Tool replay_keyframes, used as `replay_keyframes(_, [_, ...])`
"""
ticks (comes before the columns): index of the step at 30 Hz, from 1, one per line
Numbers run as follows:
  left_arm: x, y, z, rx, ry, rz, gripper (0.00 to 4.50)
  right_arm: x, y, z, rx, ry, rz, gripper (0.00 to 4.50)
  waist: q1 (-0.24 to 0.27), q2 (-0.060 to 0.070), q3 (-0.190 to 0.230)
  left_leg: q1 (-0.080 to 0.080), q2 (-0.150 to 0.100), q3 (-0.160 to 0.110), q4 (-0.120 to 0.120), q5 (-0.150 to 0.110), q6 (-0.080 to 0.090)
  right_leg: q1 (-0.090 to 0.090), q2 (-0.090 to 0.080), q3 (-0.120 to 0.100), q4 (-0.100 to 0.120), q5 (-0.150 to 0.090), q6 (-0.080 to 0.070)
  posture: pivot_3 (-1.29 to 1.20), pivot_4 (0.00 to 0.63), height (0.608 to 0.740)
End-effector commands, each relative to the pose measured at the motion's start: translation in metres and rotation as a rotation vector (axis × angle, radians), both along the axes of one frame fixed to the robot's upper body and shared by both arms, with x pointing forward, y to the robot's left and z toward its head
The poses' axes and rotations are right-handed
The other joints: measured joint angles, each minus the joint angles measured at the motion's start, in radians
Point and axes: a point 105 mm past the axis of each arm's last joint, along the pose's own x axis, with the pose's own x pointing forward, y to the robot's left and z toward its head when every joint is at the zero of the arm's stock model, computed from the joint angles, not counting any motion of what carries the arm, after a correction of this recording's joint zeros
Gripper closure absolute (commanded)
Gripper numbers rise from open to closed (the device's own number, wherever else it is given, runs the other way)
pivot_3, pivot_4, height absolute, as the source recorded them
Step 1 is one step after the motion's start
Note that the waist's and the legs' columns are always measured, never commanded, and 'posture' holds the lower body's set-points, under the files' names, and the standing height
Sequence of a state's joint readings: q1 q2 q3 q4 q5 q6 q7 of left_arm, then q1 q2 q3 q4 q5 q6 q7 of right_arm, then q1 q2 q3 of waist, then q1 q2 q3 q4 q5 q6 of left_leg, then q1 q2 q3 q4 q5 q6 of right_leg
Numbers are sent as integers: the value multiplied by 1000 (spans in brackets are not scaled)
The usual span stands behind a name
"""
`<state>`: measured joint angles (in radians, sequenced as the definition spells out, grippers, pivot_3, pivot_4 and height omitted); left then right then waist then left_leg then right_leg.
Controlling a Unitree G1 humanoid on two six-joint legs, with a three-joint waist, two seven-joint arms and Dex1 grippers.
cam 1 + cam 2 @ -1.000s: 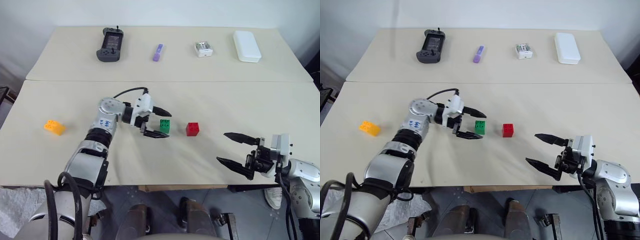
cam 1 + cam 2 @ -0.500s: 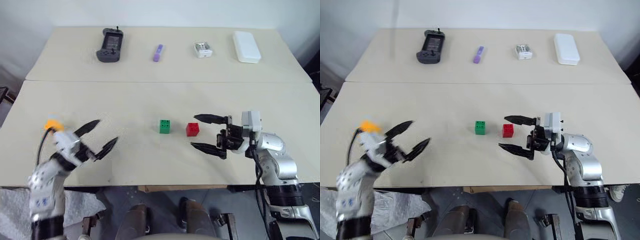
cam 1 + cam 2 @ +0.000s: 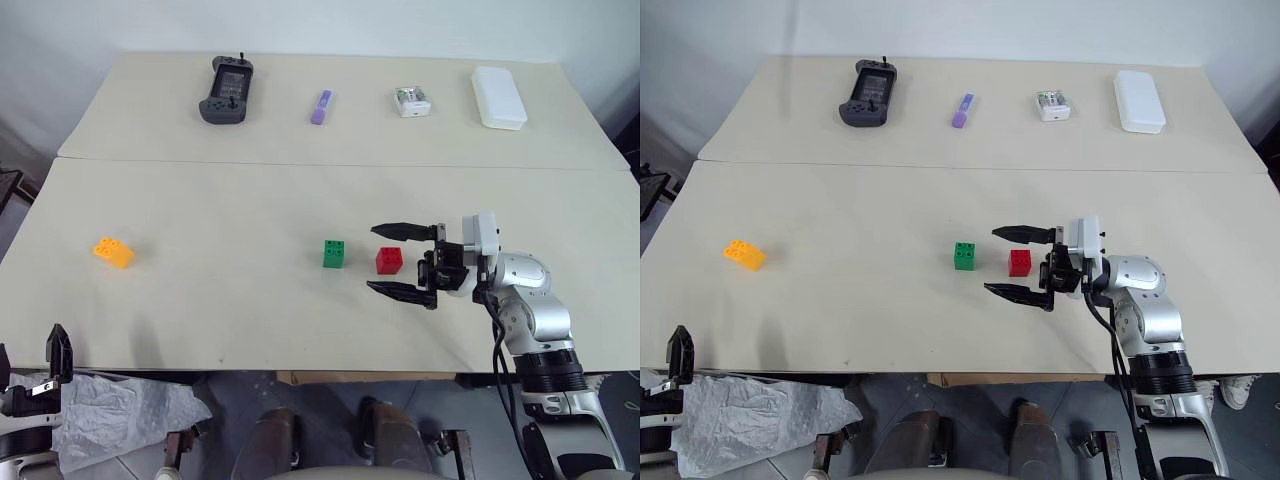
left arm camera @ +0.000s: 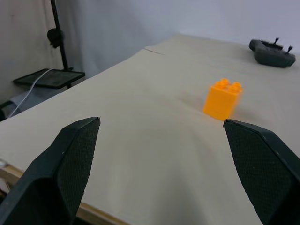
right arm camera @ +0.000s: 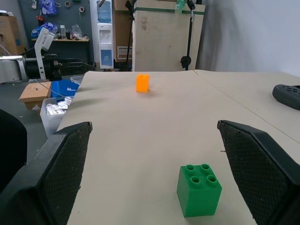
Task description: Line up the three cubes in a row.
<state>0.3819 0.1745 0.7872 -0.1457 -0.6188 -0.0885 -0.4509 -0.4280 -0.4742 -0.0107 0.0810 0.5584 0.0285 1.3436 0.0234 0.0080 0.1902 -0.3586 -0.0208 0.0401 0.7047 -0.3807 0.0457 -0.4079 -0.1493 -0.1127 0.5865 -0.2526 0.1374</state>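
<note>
In the middle of the worktop (image 3: 250, 210) the green cube (image 3: 334, 253) and the red cube (image 3: 388, 260) stand close side by side, not touching, with a small gap between them. The orange-yellow cube (image 3: 113, 252) lies well apart from them, near the left edge, so the row is not complete.

A second ago the left gripper (image 4: 168, 164) was at the green cube with its jaws around it; now it has let go and pulled back off the left front corner of the worktop. Its jaws are wide and empty, and the left wrist view looks over the worktop edge toward the orange-yellow cube. In the same time the right gripper (image 3: 402, 260) has come in from the near right edge and now hangs just beside the red cube. Its jaws are spread wide, one finger behind the cube and one in front, and they hold nothing.

I think this means the green cube is already placed, and the red one is about to be adjusted or pushed closer. The far orange-yellow cube remains the main work, probably for the left arm.
</note>
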Motion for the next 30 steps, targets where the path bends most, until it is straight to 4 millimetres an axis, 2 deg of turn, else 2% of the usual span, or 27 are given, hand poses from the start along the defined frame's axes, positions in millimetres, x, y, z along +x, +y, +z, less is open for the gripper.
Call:
replay_keyframes(1, [16, -2, 9, 77, 51, -167, 20, -3, -3, 10, 8, -48, -14, 0, -1, 0, 0, 0, 0, 0, 0, 0, 0, 0, 0, 0, 0, 0, 0, 0, 150, 740])
replay_keyframes(6, [61, 6, 19, 185, 109, -319, 20, -3, -3, 9, -2, -56, -25, 0, -5, 1, 0, 0, 1, 1, 0, 0, -1, -2, 1, -1, 3, -1, -2, 0, 150, 740])
replay_keyframes(10, [91, 21, 28, 211, 132, -352, 20, -2, -8, 8, -10, -58, -51, 0, -13, 1, 0, 0, 0, 1, 0, 0, 0, -2, 1, -2, 3, -1, -2, 0, 150, 740])
replay_keyframes(15, [112, 18, 29, 222, 153, -420, 20, -5, -10, 5, -7, -54, -67, 0, -28, 1, -1, 1, -1, 2, -4, 0, 0, -2, 0, -7, 3, -1, -2, 0, 150, 740])
replay_keyframes(18, [122, 10, 30, 202, 140, -470, 597, -9, -12, 1, -6, -36, -70, 0, -31, 0, -1, 2, 0, 4, -5, -1, 0, -3, 0, -11, 3, -1, -2, 0, 150, 740])
replay_keyframes(22, [126, 9, 32, 191, 136, -510, 1795, -12, -18, -3, -7, 0, -78, 0, -30, 0, -1, 3, 1, 7, -5, -1, 0, -3, 0, -14, 2, -1, -2, 0, 150, 740])
replay_keyframes(26, [135, -15, 49, 161, 72, -681, 2950, -14, -28, -7, -6, 18, -80, 0, -24, 0, -1, 4, 1, 9, -4, -1, 0, -2, 0, -13, 3, -1, -2, 0, 150, 740])
replay_keyframes(30, [159, -75, 76, 272, 43, -987, 2984, -24, -31, -3, 46, 18, -36, 0, -6, 0, -1, 4, 1, 8, -3, 0, 0, -1, -1, -13, 4, -1, -2, 0, 150, 740])
